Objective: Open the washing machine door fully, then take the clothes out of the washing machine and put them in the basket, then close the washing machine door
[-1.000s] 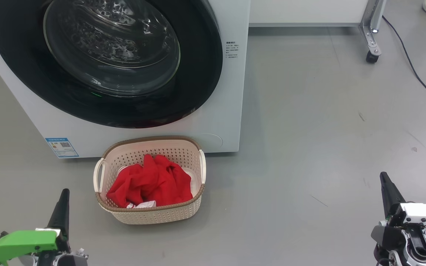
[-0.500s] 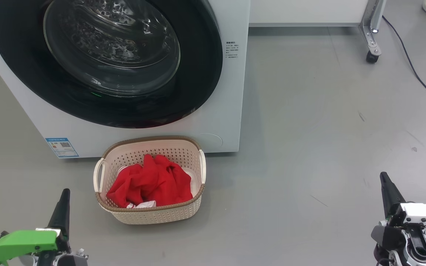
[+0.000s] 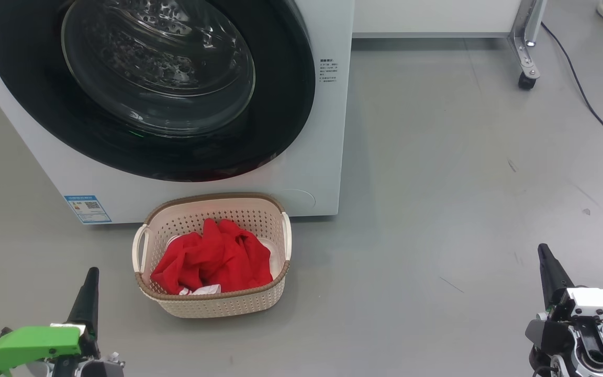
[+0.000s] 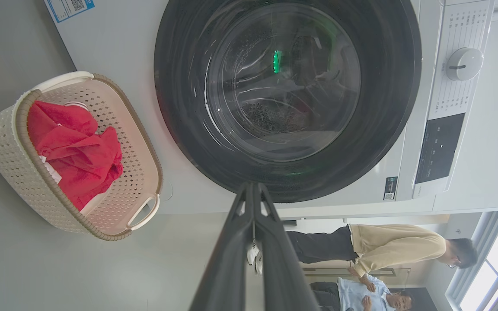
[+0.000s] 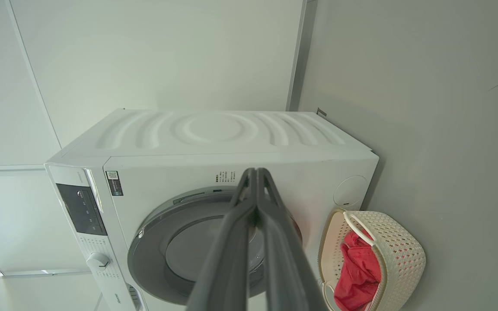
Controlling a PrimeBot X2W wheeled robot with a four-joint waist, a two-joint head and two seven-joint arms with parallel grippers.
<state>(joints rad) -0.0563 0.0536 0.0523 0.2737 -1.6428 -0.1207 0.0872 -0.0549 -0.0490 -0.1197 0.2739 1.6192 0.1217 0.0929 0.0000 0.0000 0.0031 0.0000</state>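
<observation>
Nothing has moved: left hand and right hand hang pinched shut, empty, with the clothes heaped in the basket on the floor below the closed washing machine door.

We find bright, even light and sharp focus. Streaky glare crosses the large round door of glossy black rim and bulging glass, and the cream perforated plastic basket casts only a faint shadow. Both wrist views bow straight lines at their edges.

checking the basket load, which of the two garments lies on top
The red garment: it is heaped across the basket, while the white striped garment only peeks out under it.
</observation>
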